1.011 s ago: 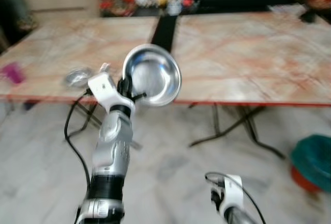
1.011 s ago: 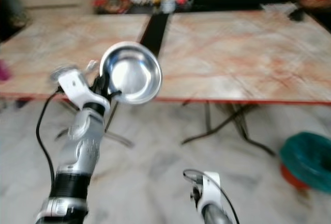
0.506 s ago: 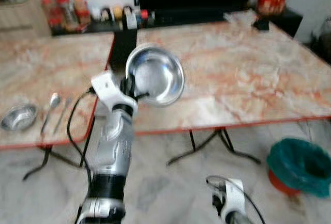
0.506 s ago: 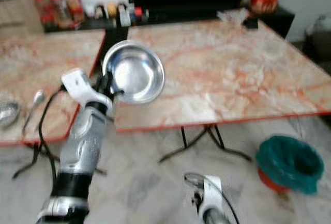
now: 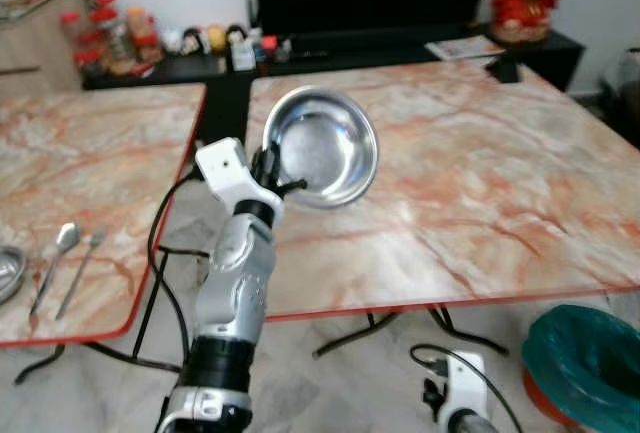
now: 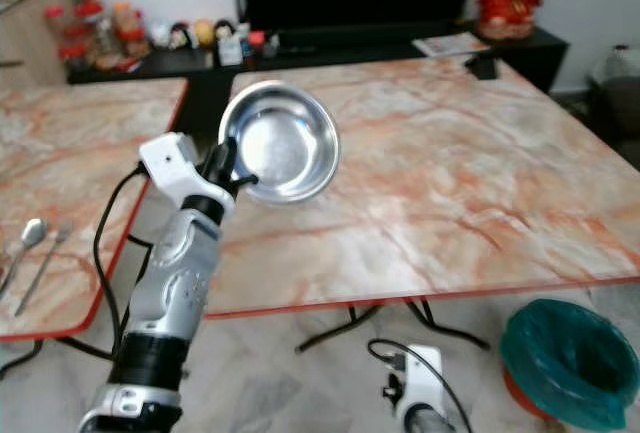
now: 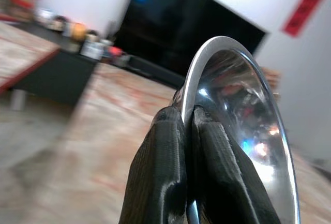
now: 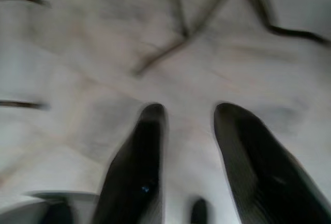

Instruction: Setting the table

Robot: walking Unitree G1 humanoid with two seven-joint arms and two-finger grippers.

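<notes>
The bowl (image 5: 322,148) is shiny silver steel, mirroring pale light and red glints. The left tool (image 7: 187,131) has glossy black fingers on a white wrist and a silver arm. The counter (image 5: 470,183) beneath the bowl is cream marble veined in orange-pink, edged in red; the second counter (image 5: 90,193) beside it has the same pattern. A silver spoon (image 5: 55,253) and fork (image 5: 82,268) lie there. The bin (image 5: 590,368) below the counter is teal over red. The floor (image 8: 170,63) is pale grey marble.

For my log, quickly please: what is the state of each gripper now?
Left gripper: closed on the rim of the steel bowl.
Right gripper: open, holding nothing, hanging low above the floor.
</notes>
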